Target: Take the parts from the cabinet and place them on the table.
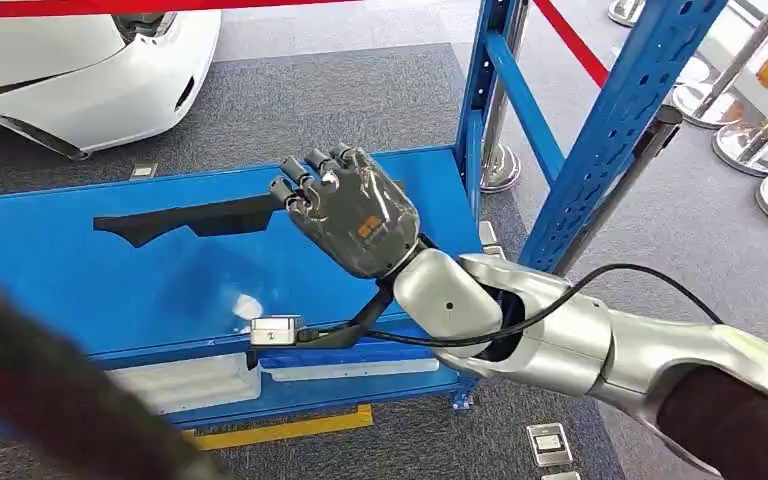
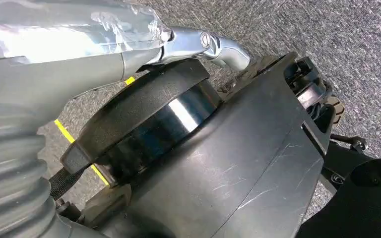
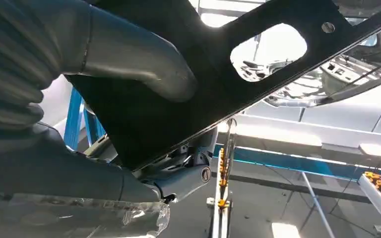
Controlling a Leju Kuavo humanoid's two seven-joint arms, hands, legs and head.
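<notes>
Right hand: I see my right hand (image 1: 352, 208) reached out over the blue shelf (image 1: 110, 280), back of the hand toward the head camera, fingers curled down at the near end of the black part (image 1: 185, 217).
Right hand grip: in the right wrist view the thick grey thumb (image 3: 139, 62) lies flat across one face of the black part (image 3: 238, 64) and the darker fingers (image 3: 178, 181) come up against its other side, so I read the part as clamped between thumb and fingers.
Black part: a long, flat, dark panel piece with a rounded cut-out and a small hole; from the hand it runs left along the length of the shelf, narrowing to a point. Whether its far end is touching the shelf surface I cannot tell.
Right arm: the silver forearm (image 1: 560, 340) comes in behind the hand, with a black cable looping over it.
Left hand: the left wrist view gives me its grey ribbed cover (image 2: 10, 168), the plastic-wrapped hand and a jointed grey finger reaching past a black object. I cannot tell how its other fingers lie or whether it has anything.
Around the right hand: a blue perforated rack upright (image 1: 620, 130) stands just beside the wrist; grey carpet (image 1: 340, 90) lies beyond the shelf, and a white car body (image 1: 70, 60) is well apart, past the part's far tip.
</notes>
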